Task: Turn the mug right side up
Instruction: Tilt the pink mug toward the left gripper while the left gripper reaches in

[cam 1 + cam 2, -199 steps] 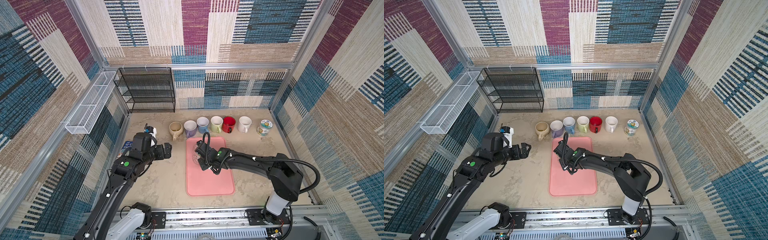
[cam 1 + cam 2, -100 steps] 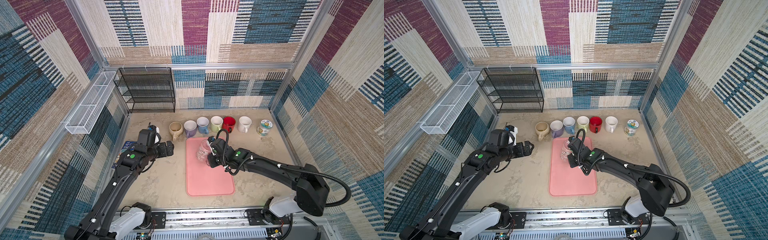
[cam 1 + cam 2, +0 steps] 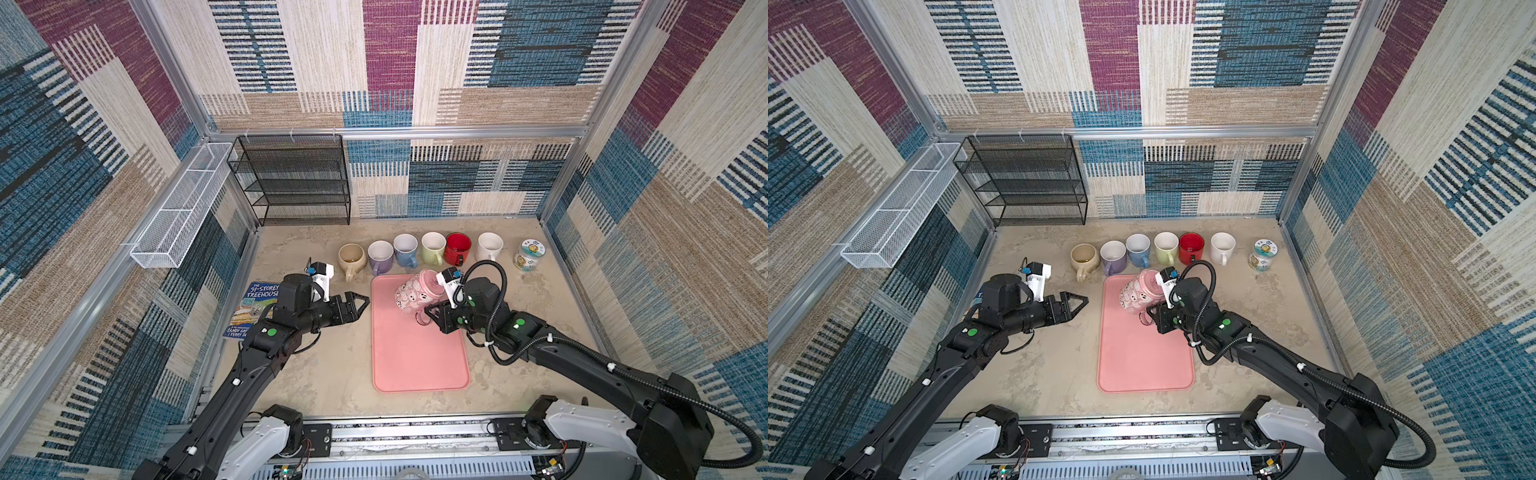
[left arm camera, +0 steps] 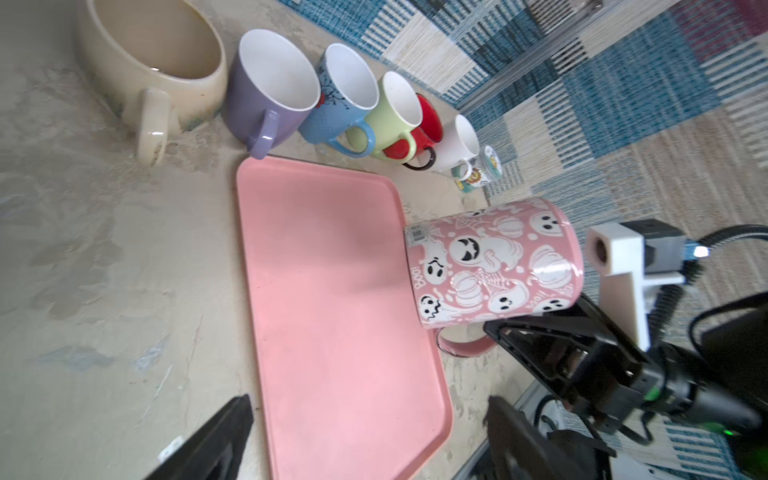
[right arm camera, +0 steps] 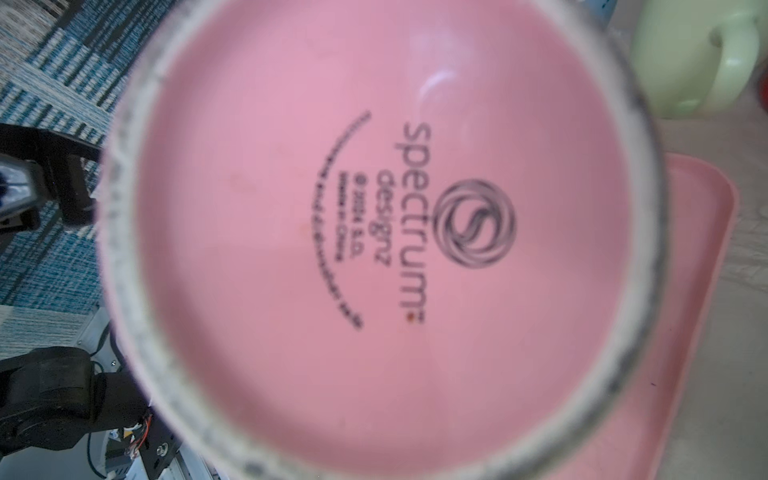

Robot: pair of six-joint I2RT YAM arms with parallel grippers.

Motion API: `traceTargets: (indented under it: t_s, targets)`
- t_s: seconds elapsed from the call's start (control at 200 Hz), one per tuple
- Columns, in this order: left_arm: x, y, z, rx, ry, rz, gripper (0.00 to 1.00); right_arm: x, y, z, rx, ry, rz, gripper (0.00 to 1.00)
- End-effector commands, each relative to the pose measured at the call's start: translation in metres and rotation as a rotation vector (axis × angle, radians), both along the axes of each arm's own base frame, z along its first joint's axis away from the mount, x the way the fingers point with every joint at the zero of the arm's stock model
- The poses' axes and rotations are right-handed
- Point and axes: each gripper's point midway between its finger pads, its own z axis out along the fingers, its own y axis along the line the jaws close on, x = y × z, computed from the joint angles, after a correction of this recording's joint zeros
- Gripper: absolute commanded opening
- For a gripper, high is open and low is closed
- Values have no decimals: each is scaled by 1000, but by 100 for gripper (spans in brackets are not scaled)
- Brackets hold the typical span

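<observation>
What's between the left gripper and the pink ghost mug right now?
In both top views, only bare table and the pink tray's edge lie between the left gripper and the mug; no other object.

Right hand (image 3: 430, 313) holds the pink mug (image 3: 409, 293) tilted above the pink tray (image 3: 415, 361)

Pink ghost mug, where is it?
In both top views the pink ghost mug hangs tilted near the middle, over the pink tray's far end, in the right gripper, by the mug row.
</observation>
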Motion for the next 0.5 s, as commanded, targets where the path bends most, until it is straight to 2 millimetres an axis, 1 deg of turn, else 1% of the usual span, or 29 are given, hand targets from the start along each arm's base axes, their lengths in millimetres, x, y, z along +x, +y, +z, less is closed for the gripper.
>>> traceTargets:
  t_s: [0.0, 0.155, 0.17, 0.29, 0.386, 0.496]
  targets:
    - [1, -11, 23, -111, -85, -34, 92, 3, 21, 57, 233, -139, 85, 0]
    - [1, -17, 27, -202, -113, -44, 90, 0, 22, 82, 342, -198, 125, 0]
    - [-2, -21, 28, -219, -109, -68, 90, 0, 22, 84, 352, -205, 127, 0]
    - [2, -25, 26, -274, -121, -77, 89, 1, 21, 96, 428, -231, 140, 0]
    - [4, -30, 26, -322, -131, -91, 85, 3, 19, 103, 493, -235, 145, 0]
    - [6, -33, 27, -356, -150, -105, 78, 5, 20, 112, 542, -251, 163, 0]
